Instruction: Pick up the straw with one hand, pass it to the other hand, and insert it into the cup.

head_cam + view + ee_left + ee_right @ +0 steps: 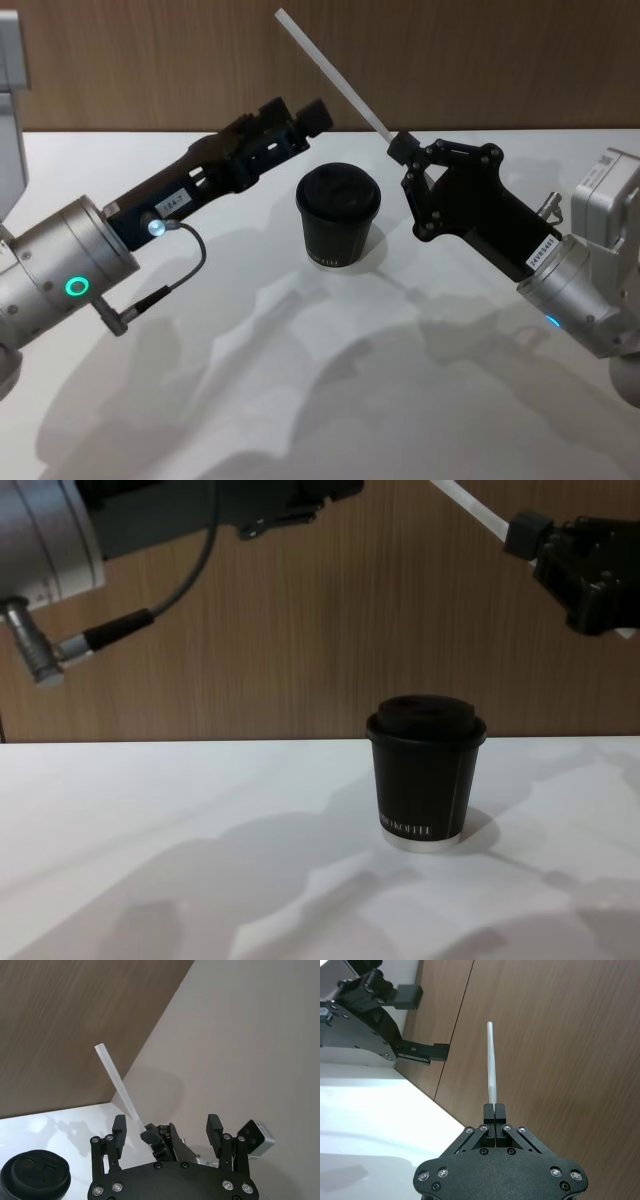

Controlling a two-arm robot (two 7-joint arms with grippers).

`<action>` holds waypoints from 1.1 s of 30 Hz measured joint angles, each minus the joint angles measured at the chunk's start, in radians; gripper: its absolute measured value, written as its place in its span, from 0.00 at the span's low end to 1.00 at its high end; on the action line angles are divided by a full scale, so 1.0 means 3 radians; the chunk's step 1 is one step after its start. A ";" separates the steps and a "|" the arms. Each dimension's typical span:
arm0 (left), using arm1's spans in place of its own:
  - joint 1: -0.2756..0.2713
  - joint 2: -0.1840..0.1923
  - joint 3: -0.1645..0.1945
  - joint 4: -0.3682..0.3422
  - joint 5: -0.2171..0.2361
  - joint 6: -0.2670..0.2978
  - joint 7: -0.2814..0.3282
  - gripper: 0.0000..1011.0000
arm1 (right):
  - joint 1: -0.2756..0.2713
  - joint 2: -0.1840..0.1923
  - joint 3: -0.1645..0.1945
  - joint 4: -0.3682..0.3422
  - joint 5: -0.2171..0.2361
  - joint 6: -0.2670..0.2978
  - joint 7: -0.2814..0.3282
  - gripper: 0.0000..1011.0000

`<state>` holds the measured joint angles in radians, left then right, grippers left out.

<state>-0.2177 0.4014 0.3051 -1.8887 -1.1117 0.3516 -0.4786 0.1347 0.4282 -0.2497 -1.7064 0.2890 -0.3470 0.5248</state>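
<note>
- Straw (pixel 335 75): in the air, upper middle of the head view, slanting from its free end at upper left down to the pinch right of centre.
- Right end effector (pixel 400 145): fingers clamped on the lower part of the straw, its bottom end sticking out past them, so the shaft above is free.
- Left end effector (pixel 298 118): fingers spread, holding nothing, left of centre in the head view, near the shaft but not touching it.
- Cup (pixel 338 215): upright on the counter (pixel 300 400), frame centre, lid (pixel 34 1171) on, below both end effectors.
- Handling, my read: very light thin tube, fairly stiff along its length, but slick and easy to crush or kink. With a fingertip pinch it can pivot.
- Where to grab: mid-shaft, well above the right's pinch and square across the tube with light force. That leaves the lower end free to go into the lid.
- Risk: the lid opening looks small, so any tilt in the grip will miss it.
</note>
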 joint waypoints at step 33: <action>-0.0280 -0.0283 0.0310 0.0413 -0.0034 -0.0100 0.0201 0.99 | 0.0000 0.0000 0.0000 0.0000 0.0000 0.0000 0.0000 0.01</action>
<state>-0.3017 0.3166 0.3982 -1.7649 -1.1219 0.3215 -0.4183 0.1346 0.4282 -0.2497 -1.7064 0.2889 -0.3469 0.5249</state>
